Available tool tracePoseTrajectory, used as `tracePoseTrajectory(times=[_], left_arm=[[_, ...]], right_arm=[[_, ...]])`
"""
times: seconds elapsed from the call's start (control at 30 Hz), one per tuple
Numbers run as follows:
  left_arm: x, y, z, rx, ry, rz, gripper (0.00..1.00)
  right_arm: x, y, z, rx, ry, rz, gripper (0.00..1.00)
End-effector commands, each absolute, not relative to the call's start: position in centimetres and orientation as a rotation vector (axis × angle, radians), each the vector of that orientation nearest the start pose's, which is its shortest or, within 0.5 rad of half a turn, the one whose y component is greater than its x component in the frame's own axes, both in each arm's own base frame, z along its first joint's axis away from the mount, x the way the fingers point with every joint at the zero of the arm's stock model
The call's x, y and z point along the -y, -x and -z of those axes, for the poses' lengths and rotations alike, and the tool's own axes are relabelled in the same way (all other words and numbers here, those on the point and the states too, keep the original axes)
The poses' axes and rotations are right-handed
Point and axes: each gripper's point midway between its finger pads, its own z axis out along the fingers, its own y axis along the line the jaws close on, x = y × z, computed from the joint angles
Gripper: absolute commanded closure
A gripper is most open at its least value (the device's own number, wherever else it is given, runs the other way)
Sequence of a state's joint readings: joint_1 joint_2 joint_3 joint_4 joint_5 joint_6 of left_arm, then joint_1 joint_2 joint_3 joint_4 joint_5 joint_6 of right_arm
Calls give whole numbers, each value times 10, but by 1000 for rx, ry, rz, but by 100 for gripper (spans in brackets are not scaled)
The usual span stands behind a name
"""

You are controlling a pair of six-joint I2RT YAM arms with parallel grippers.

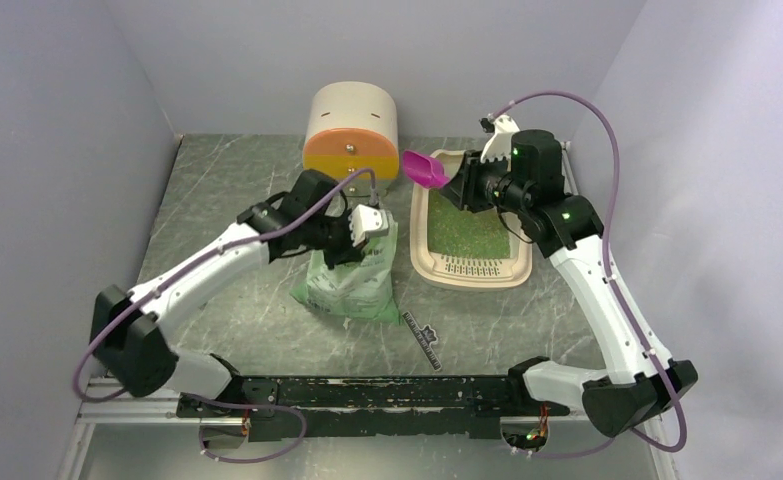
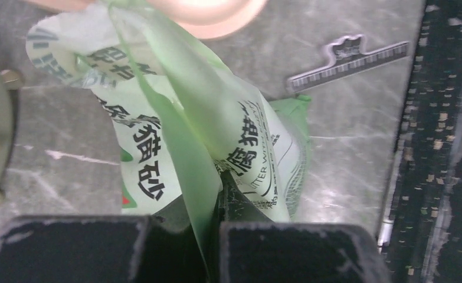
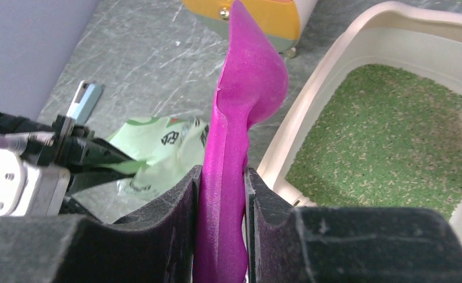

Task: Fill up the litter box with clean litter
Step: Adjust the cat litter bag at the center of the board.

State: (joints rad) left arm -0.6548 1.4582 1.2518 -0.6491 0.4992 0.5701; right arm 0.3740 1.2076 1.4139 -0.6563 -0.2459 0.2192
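- Now, my left pincer [image 2: 210, 236] is shut tight on a fold of film at the top of the green printed plastic bag [image 1: 352, 280], which stands on the table.
- My right pincer [image 3: 222, 194] is partly closed around the handle of the magenta plastic scoop [image 3: 249, 76]. I see no granules in its bowl.
- The beige rectangular plastic litter box [image 1: 472, 275] lies just below my right pincer, slotted ledge nearest my bases. Light-green granular clean litter [image 3: 387, 147] covers its floor.
- The scoop's long axis points left, out over the box's left rim. The bag sits left of it and nearer to me, so I judge the scoop must swing left and down to reach the bag's mouth.
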Motion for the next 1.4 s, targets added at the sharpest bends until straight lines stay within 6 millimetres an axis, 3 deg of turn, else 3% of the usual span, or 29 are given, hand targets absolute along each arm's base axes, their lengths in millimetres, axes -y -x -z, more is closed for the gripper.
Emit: tracePoseTrajectory(times=[0.0, 0.1, 0.43, 0.6, 0.73, 0.97, 1.17, 1.27, 1.37], left_arm=[[296, -199, -206, -1754, -1459, 844, 95], [288, -187, -216, -1742, -1395, 843, 95], [254, -180, -239, -1792, -1274, 714, 95], [242, -178, -252, -1789, -1209, 684, 95], [232, -174, -261, -1793, -1176, 659, 95], [235, -178, -258, -1789, -1194, 653, 95], [231, -178, -267, -1782, -1182, 633, 95], [226, -171, -276, -1762, -1166, 648, 95], [223, -168, -274, -1767, -1170, 645, 95]], right_arm=[[-183, -289, -339, -2006, 355, -716, 100], [-186, -273, -339, -2031, 400, -760, 100], [-191, -211, -350, -2089, 516, -943, 100], [-189, -193, -367, -2087, 506, -988, 100], [-189, -177, -369, -2143, 501, -1025, 100], [-186, -173, -341, -2313, 432, -1018, 100], [-188, -159, -362, -2316, 386, -1065, 100], [-188, -149, -355, -2388, 355, -1093, 100], [-175, -147, -340, -2467, 308, -979, 100]])
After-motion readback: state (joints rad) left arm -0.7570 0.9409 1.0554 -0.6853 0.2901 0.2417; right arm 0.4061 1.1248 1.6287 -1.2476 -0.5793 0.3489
